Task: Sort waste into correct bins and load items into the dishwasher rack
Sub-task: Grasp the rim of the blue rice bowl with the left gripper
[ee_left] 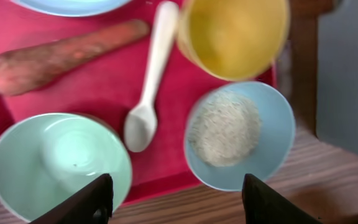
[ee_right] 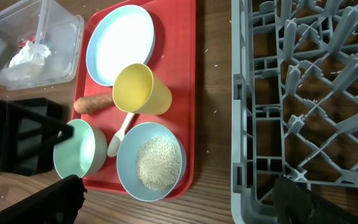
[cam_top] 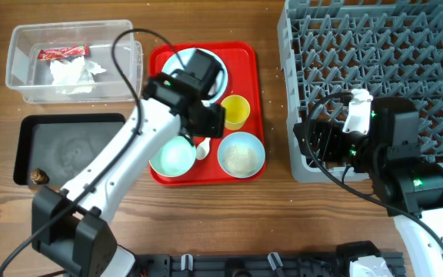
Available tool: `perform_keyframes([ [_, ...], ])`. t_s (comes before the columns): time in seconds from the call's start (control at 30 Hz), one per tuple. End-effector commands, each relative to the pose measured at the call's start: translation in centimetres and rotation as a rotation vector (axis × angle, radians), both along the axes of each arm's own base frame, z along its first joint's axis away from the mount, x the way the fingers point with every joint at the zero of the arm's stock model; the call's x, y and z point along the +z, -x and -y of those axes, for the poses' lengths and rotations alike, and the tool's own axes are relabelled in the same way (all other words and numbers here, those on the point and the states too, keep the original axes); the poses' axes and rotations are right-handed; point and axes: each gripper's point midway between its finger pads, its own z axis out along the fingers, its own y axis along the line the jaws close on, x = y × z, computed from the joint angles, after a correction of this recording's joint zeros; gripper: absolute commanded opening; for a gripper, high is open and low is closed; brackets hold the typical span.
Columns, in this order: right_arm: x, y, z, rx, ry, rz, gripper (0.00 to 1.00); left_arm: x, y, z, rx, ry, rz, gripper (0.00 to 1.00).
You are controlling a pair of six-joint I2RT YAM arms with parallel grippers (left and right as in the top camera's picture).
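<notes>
My left gripper (ee_left: pixel 178 199) is open and empty above the red tray, over the white spoon (ee_left: pixel 148 93) between the empty green bowl (ee_left: pixel 58 162) and the rice-filled blue bowl (ee_left: pixel 238 134). The carrot (ee_left: pixel 61 56) lies behind the spoon, and the yellow cup (ee_left: pixel 235 34) is beside it. The blue plate (ee_right: pixel 120 43) sits at the tray's far end. My right gripper (ee_right: pixel 179 199) is open and empty by the grey rack's (cam_top: pixel 375 77) front left corner. The clear tub (cam_top: pixel 21 85) holds the red wrapper (cam_top: pixel 64 52) and tissue (cam_top: pixel 71 75).
The black tray (cam_top: pixel 71 146) sits in front of the clear tub, with a small brown scrap (cam_top: pixel 38 177) at its front left corner. The red tray (cam_top: pixel 241 61) lies between the bins and the rack. Bare wood runs along the table's front edge.
</notes>
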Motion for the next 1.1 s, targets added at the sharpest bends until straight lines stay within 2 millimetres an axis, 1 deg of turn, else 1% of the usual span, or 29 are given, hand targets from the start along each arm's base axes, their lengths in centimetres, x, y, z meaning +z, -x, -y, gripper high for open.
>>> perform_keyframes([
  [0.0,0.6,-0.3,0.1,-0.006,0.003,0.016,1.0,-0.8,1.9,3.1,-0.132,0.007,-0.006,0.65],
  [0.1,0.6,-0.4,0.2,-0.011,0.012,0.02,1.0,-2.0,3.4,5.5,-0.208,-0.002,-0.016,0.65],
  [0.2,0.5,-0.6,1.0,-0.044,0.048,0.025,1.0,-3.3,4.4,7.9,-0.315,-0.033,0.009,0.65],
  [0.3,0.4,-0.9,1.7,-0.075,0.081,0.031,1.0,-4.8,4.9,9.5,-0.417,-0.077,0.043,0.65],
  [0.4,1.0,-1.4,2.0,-0.072,0.101,0.072,1.0,-6.9,5.5,10.9,-0.497,-0.118,0.049,0.65],
  [0.5,2.5,-1.8,2.0,-0.078,0.094,0.13,1.0,-8.4,5.7,11.4,-0.511,-0.137,0.04,0.65],
  [0.53,3.9,-1.9,2.1,-0.083,0.09,0.179,1.0,-9.0,5.4,11.2,-0.508,-0.161,0.045,0.63],
  [0.63,6.1,-1.6,2.3,-0.09,0.091,0.257,1.0,-9.9,4.8,10.8,-0.5,-0.203,0.053,0.58],
  [0.7,7.7,-1.0,2.8,-0.106,0.109,0.316,1.0,-10.4,4.8,10.9,-0.501,-0.207,0.048,0.51],
  [0.73,8.5,-0.7,3.2,-0.121,0.114,0.343,1.0,-10.6,4.7,11.0,-0.501,-0.207,0.048,0.49],
  [0.83,10.0,0.3,3.9,-0.156,0.125,0.404,1.0,-10.6,4.6,11.2,-0.5,-0.201,0.056,0.42],
  [0.87,10.7,0.9,4.2,-0.169,0.128,0.433,1.0,-10.5,4.5,11.3,-0.499,-0.196,0.061,0.37],
  [0.93,11.4,1.4,4.6,-0.184,0.13,0.461,1.0,-10.5,4.4,11.4,-0.499,-0.194,0.064,0.26],
  [0.97,11.6,1.6,4.7,-0.193,0.132,0.472,1.0,-10.5,4.4,11.4,-0.499,-0.193,0.065,0.23],
  [1.07,12.1,2.0,5.1,-0.209,0.139,0.491,1.0,-10.6,4.5,11.4,-0.497,-0.191,0.06,0.2],
])
